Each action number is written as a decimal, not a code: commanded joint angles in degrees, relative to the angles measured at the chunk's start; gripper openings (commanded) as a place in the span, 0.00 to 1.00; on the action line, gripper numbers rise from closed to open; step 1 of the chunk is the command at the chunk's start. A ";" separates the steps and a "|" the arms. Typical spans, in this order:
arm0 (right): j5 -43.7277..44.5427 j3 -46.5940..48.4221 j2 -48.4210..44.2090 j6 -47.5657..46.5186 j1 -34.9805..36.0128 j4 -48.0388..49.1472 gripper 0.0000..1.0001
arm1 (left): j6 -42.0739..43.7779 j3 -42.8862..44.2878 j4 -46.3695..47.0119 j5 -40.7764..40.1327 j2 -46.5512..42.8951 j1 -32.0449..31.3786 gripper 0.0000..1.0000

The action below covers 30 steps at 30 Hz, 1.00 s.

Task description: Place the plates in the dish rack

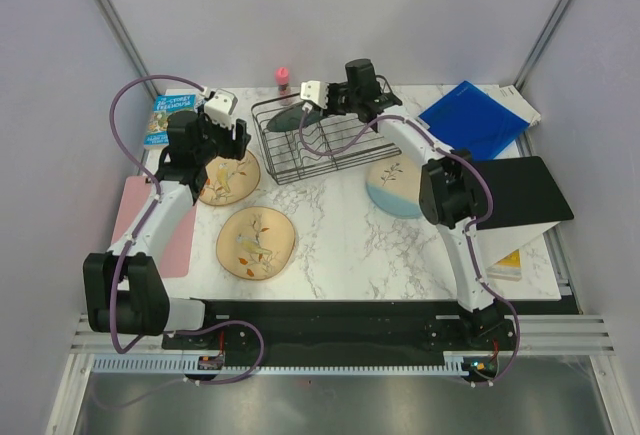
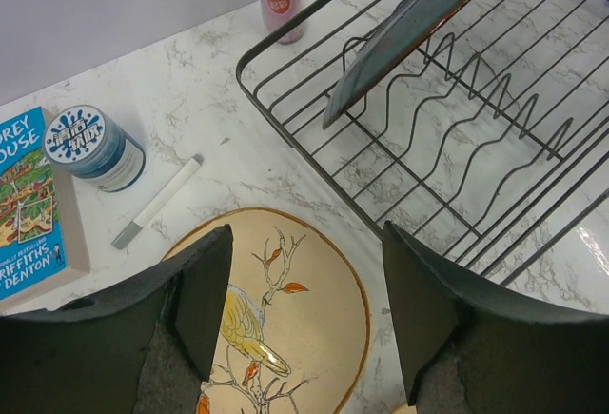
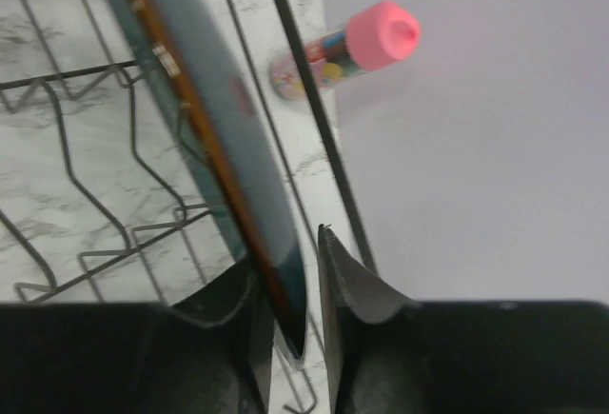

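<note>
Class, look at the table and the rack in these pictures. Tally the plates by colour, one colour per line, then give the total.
tan plates: 2
dark teal plate: 1
cream-and-blue plate: 1
Total: 4

Legible only on the book (image 2: 33, 214), flat on the worktop (image 2: 219, 100) left of the left end effector (image 2: 304, 276): cut-off cover words "REY", "OUSE", "RIFFITHS", "DENTON". Tin lid (image 2: 81, 133) and bottle (image 2: 279, 0) lettering too blurred.
</note>
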 commanded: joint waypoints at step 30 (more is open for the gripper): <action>13.34 -19.30 -29.76 30.38 0.85 17.68 0.80 | -3.46 1.56 -29.69 -8.15 -5.69 5.33 0.92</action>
